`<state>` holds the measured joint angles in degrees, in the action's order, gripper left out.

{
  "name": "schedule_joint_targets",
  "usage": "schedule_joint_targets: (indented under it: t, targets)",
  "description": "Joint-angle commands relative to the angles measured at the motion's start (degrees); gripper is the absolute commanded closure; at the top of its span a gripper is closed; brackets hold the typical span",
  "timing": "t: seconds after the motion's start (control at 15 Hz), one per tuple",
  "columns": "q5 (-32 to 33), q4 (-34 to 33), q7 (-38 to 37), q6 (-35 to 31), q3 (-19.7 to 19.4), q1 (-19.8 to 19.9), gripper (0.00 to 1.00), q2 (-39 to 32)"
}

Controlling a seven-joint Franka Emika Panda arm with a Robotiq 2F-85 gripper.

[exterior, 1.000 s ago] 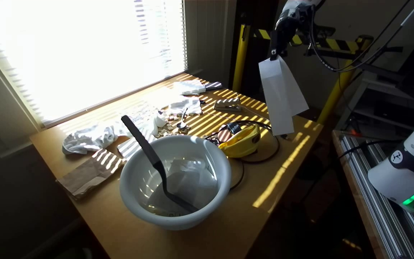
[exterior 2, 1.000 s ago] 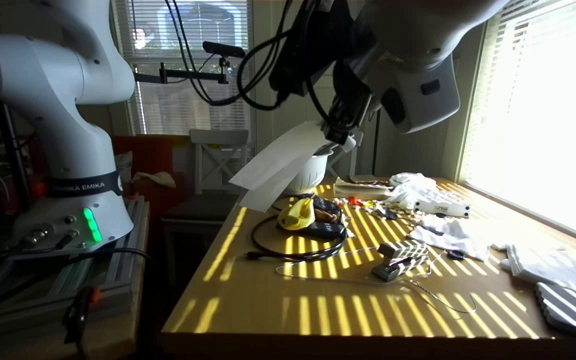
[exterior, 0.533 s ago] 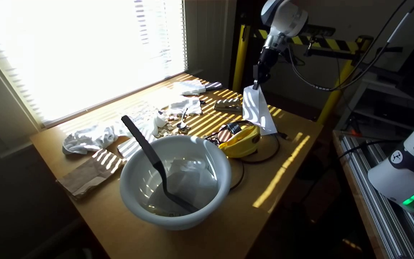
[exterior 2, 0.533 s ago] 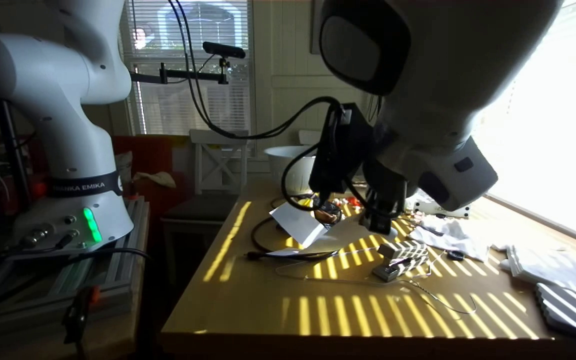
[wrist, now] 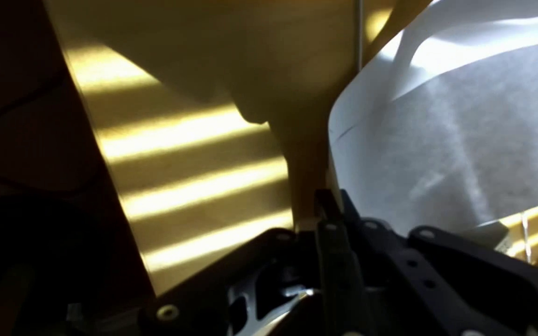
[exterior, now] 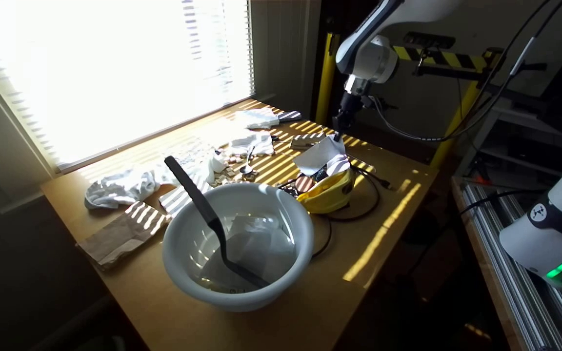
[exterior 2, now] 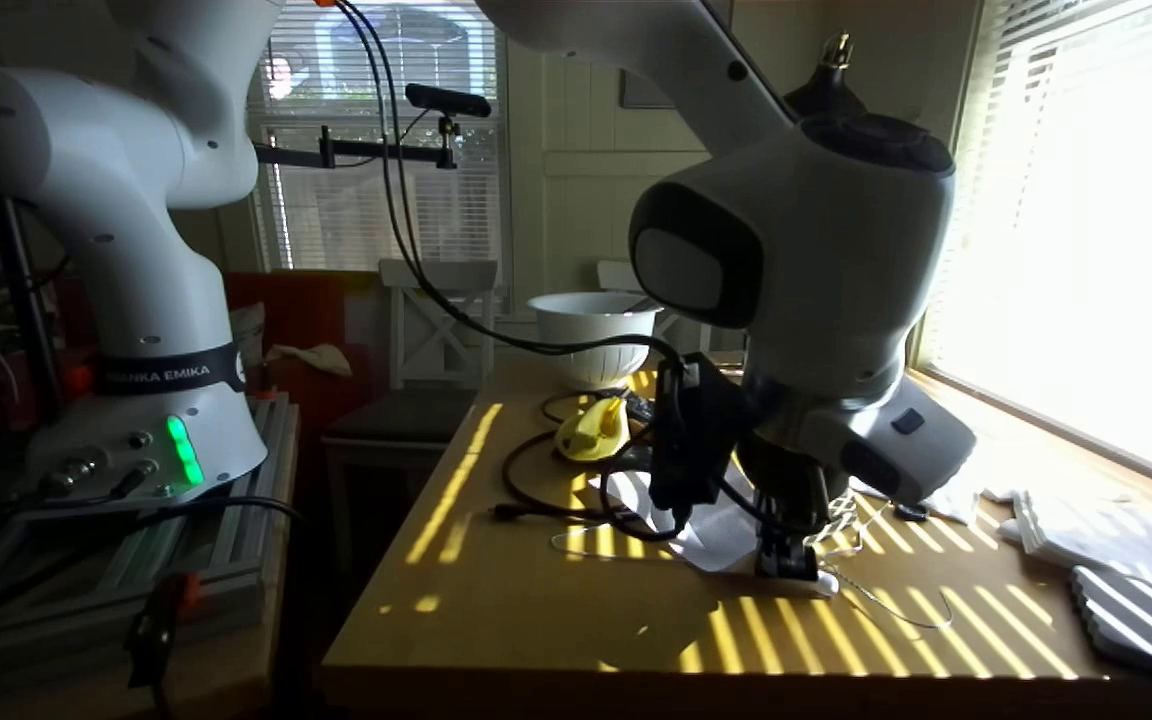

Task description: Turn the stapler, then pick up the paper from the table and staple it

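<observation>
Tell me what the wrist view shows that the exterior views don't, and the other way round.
Only the wrist view shows the short dark line near the curled edge of the paper. Only the exterior views show the white bowl, the yellow object and the robot's base. Both kinds share the paper, the gripper holding it and the sun-striped table. The stapler shows in an exterior view; the wrist view has, at most, what looks like its corner.

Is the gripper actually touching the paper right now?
Touching: the wrist view shows an edge of the paper pinched between the jaws of the gripper.
</observation>
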<state>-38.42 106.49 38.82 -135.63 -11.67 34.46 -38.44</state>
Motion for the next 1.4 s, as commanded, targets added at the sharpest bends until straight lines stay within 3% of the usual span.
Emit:
schedule_joint_targets:
  t: [0.0, 0.47, 1.0, 1.33]
  targets:
    - [4.29, 0.25, 0.75, 0.43, 1.21, 2.01, 1.0, 0.48]
    - [5.12, 0.56, 4.31, 1.73, 4.55, 6.07, 1.0, 2.64]
    - [10.86, 2.17, 6.05, 5.33, 5.08, 5.91, 1.0, 4.22]
    - [6.66, 2.53, 6.76, -0.08, 7.23, 7.09, 1.0, 3.91]
